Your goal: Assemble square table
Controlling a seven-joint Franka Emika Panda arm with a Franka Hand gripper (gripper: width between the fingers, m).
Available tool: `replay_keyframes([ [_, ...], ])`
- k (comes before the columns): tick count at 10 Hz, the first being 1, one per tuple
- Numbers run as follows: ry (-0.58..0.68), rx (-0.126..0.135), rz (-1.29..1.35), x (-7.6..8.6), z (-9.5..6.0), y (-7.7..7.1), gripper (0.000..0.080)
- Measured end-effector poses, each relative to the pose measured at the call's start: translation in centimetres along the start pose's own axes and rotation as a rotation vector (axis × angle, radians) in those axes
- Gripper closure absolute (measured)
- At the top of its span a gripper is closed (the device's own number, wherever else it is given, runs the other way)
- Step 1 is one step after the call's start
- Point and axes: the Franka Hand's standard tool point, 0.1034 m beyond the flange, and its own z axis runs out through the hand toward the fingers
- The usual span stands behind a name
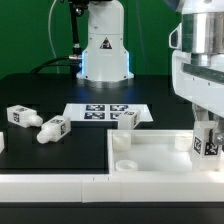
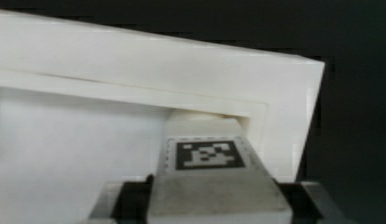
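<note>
**Border bar in front, a leg in the jaws at the slab's corner**

Nearest my exterior camera, the long low white border bar [image 1: 60, 186] runs across the front of the black worktop [image 1: 50, 155]. Just behind it lies the square slab [image 1: 160, 160], raised rim up, on that view's right. Two round corner sockets [image 1: 122, 141] show along its edge toward that view's left.

The jaws are clenched on the held leg [image 1: 207, 145], which stands upright over the slab's near corner on the exterior view's right. From the wrist camera I see the held leg's [image 2: 208, 160] black-and-white tag facing the lens, pinched between the two dark jaws, with the slab's [image 2: 101, 60] corner right behind it. I cannot tell whether the leg sits in a socket.

Two loose legs lie well apart from the slab on the exterior view's left, one [image 1: 20, 115] farther out than the other [image 1: 52, 127]. A third leg [image 1: 127, 118] rests at the marker board's [image 1: 95, 111] edge.
</note>
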Motion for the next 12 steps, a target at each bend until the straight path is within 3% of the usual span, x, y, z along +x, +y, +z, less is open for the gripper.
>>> replay_keyframes([
  [1, 0.0, -0.001, -0.03, -0.02, 0.05, 0.03, 0.0514],
  [2, 0.003, -0.002, -0.072, -0.04, 0.04, 0.03, 0.0331],
  [3, 0.01, -0.004, -0.264, -0.11, -0.04, -0.04, 0.0212],
  [5, 0.003, 0.0, -0.614, 0.35, -0.2, -0.17, 0.0169],
  [9, 0.006, -0.005, -0.822, 0.35, 0.0, -0.05, 0.0151],
  [11, 0.014, -0.005, -1.243, 0.0, -0.32, -0.26, 0.0151],
  [12, 0.014, -0.003, -1.313, -0.39, -0.68, -0.34, 0.0151],
])
